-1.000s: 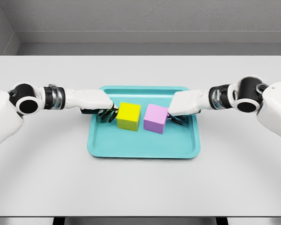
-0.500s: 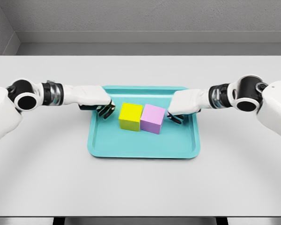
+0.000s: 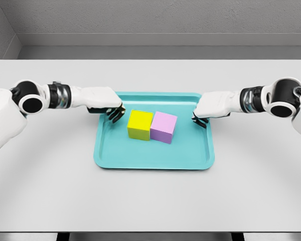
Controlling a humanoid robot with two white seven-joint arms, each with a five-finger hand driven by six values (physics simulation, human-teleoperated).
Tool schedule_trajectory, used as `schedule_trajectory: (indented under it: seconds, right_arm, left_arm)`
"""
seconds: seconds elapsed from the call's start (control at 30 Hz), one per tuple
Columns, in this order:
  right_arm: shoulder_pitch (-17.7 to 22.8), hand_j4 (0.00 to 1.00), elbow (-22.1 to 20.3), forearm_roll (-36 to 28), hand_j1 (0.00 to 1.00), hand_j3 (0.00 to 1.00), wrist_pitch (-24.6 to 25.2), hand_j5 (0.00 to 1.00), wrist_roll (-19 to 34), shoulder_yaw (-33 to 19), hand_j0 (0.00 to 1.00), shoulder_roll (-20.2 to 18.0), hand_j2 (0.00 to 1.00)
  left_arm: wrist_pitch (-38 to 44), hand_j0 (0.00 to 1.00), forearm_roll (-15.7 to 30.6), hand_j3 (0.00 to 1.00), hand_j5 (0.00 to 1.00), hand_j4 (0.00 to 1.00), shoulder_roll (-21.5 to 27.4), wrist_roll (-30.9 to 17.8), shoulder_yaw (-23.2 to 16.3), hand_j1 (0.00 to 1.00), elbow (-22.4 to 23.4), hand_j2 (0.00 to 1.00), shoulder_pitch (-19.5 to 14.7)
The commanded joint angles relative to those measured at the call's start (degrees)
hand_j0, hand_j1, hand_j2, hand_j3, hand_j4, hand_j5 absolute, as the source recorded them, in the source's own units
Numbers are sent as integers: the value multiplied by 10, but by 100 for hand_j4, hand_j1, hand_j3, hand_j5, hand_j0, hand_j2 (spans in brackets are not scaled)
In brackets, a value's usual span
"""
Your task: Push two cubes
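The yellow cube [image 3: 140,124] and pink cube [image 3: 163,127] touch, lying between the hands: left robot hand [image 3: 113,113] nearer, right robot hand [image 3: 201,119] apart; both curled, empty.

A teal tray [image 3: 153,159] lies flat near the middle of a white table [image 3: 150,201] — it is rectangular, with rounded corners and a low raised rim. Behind the table stands a grey wall [image 3: 155,20] — plain and lightly textured.

yellow cube [image 3: 140,124] touching pink cube [image 3: 163,127] | teal tray [image 3: 153,155] | both untouched
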Motion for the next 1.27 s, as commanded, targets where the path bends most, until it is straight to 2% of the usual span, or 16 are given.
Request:
schedule_trajectory:
  seconds: [0.0, 0.2, 0.4, 0.47, 0.53, 0.57, 0.6, 0.63, 0.67, 0.7, 0.73, 0.77, 0.8, 0.87, 1.23]
  right_arm:
    - [-1, 27, 0, 1, 27, 27, -1, 27, 2, 4, 27, 3, 27]
    - [-5, 28, 0, 0, 28, 28, -1, 28, 2, -2, 28, 1, 28]
    - [-5, 31, 0, -7, 31, 31, -1, 31, 2, -15, 31, -5, 31]
    - [-4, 31, -1, -32, 31, 31, -1, 31, 2, -50, 31, -33, 31]
    - [2, 31, 0, -83, 31, 31, -1, 31, 2, -121, 31, -96, 31]
    - [5, 39, 3, -106, 39, 39, -1, 39, 2, -147, 39, -122, 39]
    - [15, 100, 17, -120, 100, 100, -1, 100, 2, -163, 100, -132, 100]
    - [24, 100, 33, -124, 100, 100, -1, 100, 2, -170, 100, -132, 100]
    - [25, 100, 37, -124, 100, 100, -1, 100, 2, -168, 100, -131, 100]
    - [25, 100, 37, -124, 100, 100, -1, 100, 2, -167, 100, -130, 100]
    - [25, 100, 37, -124, 100, 100, -1, 100, 2, -164, 100, -129, 100]
    - [34, 100, 37, -124, 100, 100, -1, 100, 2, -163, 100, -127, 100]
    - [37, 100, 37, -124, 100, 100, -1, 100, 2, -163, 100, -128, 100]
    - [37, 100, 37, -124, 100, 100, -1, 100, 2, -163, 100, -130, 100]
    - [40, 100, 36, -123, 100, 100, -1, 100, 2, -163, 100, -130, 100]
  left_arm:
    - [1, 14, 2, 14, 14, 14, -12, 0, 0, 14, 16, 14, 0]
    - [1, 14, -9, 14, 14, 14, -33, 0, -1, 14, 21, 14, -2]
    - [1, 14, -9, 14, 14, 14, -34, 0, -2, 14, 21, 14, -4]
    - [1, 14, -9, 14, 14, 14, -34, 0, -1, 14, 21, 14, -5]
    - [1, 14, -8, 14, 14, 14, -28, 0, 2, 14, 26, 14, -13]
    - [1, 15, -7, 15, 15, 15, -21, 0, 10, 15, 35, 15, -16]
    - [1, 16, -5, 16, 16, 16, -6, 0, 27, 16, 49, 16, -19]
    - [1, 19, -1, 19, 19, 19, 23, 0, 42, 19, 49, 19, -21]
    - [1, 26, 21, 26, 26, 26, 61, 0, 59, 26, 46, 26, -23]
    - [1, 48, 90, 48, 48, 48, 94, 0, 61, 48, 41, 48, -22]
    - [1, 100, 182, 100, 100, 100, 154, 0, 61, 100, 36, 100, -18]
    - [1, 100, 216, 100, 100, 100, 209, 0, 62, 100, 25, 100, -4]
    - [1, 100, 217, 100, 100, 100, 220, 0, 62, 100, 24, 100, 0]
    - [1, 100, 215, 100, 100, 100, 202, 0, 61, 100, 27, 100, 10]
    - [1, 100, 216, 100, 100, 100, 202, 0, 61, 100, 30, 100, 20]
